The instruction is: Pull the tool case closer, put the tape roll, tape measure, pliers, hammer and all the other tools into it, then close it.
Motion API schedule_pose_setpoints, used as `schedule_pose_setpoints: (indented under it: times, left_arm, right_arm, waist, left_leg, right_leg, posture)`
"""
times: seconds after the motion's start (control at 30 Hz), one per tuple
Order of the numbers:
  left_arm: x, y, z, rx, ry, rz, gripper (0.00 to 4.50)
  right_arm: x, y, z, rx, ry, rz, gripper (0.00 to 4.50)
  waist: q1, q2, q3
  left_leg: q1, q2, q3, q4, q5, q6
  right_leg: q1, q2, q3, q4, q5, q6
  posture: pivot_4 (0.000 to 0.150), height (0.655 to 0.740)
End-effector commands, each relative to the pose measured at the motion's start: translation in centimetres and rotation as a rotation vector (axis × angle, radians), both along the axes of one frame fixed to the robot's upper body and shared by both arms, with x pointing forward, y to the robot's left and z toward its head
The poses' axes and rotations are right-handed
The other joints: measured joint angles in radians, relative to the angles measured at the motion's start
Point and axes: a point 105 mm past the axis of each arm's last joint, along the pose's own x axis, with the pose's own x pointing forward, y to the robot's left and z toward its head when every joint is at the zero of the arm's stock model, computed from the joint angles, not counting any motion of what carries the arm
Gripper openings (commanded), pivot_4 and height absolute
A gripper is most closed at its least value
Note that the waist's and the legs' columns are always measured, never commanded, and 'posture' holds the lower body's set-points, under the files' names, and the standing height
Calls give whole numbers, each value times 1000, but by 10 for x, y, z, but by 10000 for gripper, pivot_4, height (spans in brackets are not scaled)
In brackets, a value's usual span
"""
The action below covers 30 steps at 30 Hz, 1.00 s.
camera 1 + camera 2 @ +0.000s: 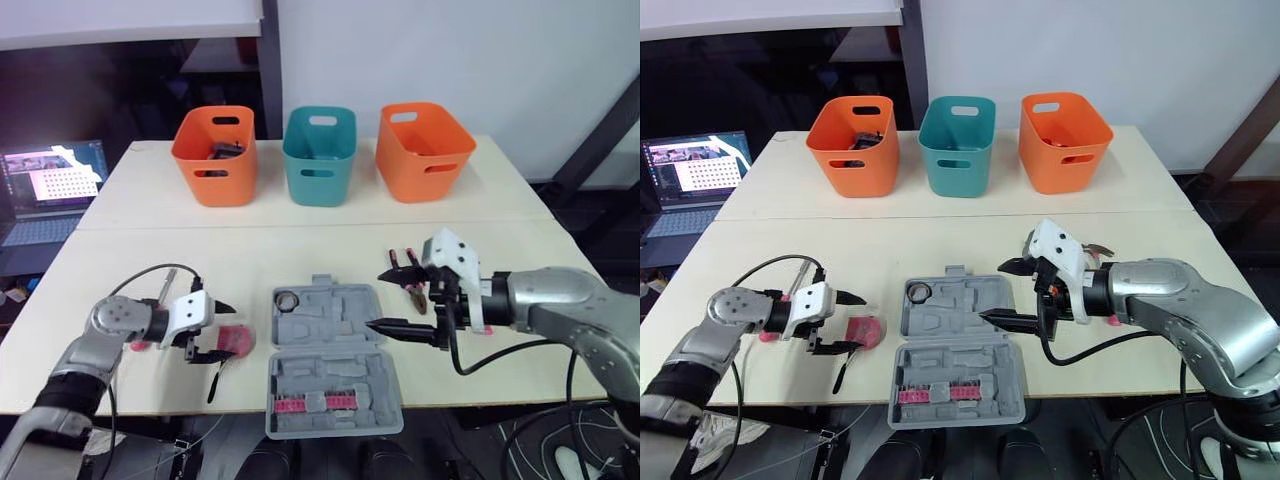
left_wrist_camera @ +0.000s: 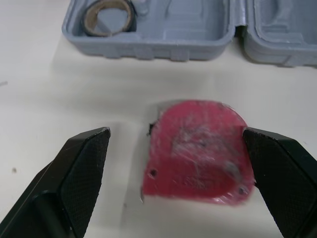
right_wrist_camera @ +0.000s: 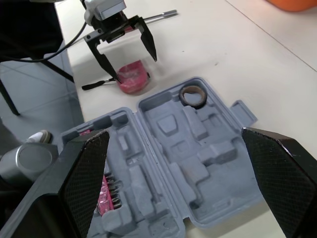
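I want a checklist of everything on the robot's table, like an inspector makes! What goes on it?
Surface: pale table, seam across the middle.
Job's things: tool case open, lying flat; tape roll inside it; pink bits in its near half; tape measure, pliers and thin black tool on the table.
Clutter: left orange basket, teal basket, right orange basket along the far side.
Grippers: left gripper open, fingers either side of the tape measure; right gripper open over the case.
Cables: left arm's cable; right arm's cable.
Surroundings: laptop, screen on.
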Motion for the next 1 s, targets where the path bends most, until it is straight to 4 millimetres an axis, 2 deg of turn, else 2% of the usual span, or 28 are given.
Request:
schedule_pose_setpoints:
  times: [0.03, 0.37, 0.7, 0.8, 0.87, 1.0]
  left_arm:
    - [-3, 1, -4, 24, 8, -42, 44804]
    - [-4, 5, 3, -23, 1, -41, 44804]
    - [-4, 17, -19, 51, -1, 14, 44804]
    - [-2, 15, -18, 26, 4, 18, 37700]
    - [0, 12, -13, 0, -1, 8, 29828]
    - [4, 1, 8, -61, -21, -30, 29819]
  right_arm:
    - [-4, 1, 10, 6, -44, 8, 45000]
    - [-3, -2, 9, 2, -39, 2, 45000]
    - [0, 0, 11, 0, -45, 11, 45000]
    - [0, -1, 10, -2, -43, 11, 45000]
    - [0, -1, 9, -3, -38, 12, 45000]
    - [-5, 0, 4, 15, 5, 22, 45000]
  waist:
    - [0, 0, 0]
    - [1, 0, 0]
    - [0, 0, 0]
    - [2, 0, 0]
    - [2, 0, 0]
    - [2, -1, 0]
  left_leg:
    - [0, 0, 0, 0, 0, 0]
    - [0, 0, 0, 2, 0, 0]
    - [0, 0, 0, 3, 0, 0]
    - [0, 0, 0, 3, 0, 0]
    - [0, 0, 0, 4, 0, 0]
    - [0, 0, 0, 4, 0, 0]
  right_leg:
    - [0, 0, 0, 0, 0, 0]
    - [0, 0, 0, 1, 0, 0]
    - [0, 1, 0, 1, 0, 1]
    - [0, 1, 0, 1, 0, 1]
    - [0, 1, 0, 1, 0, 1]
    - [0, 0, 0, 1, 1, 1]
  posture:
    - [1500, 7329]
    - [1500, 7329]
    - [1500, 7329]
    - [1500, 7329]
    - [1500, 7329]
    - [1500, 7329]
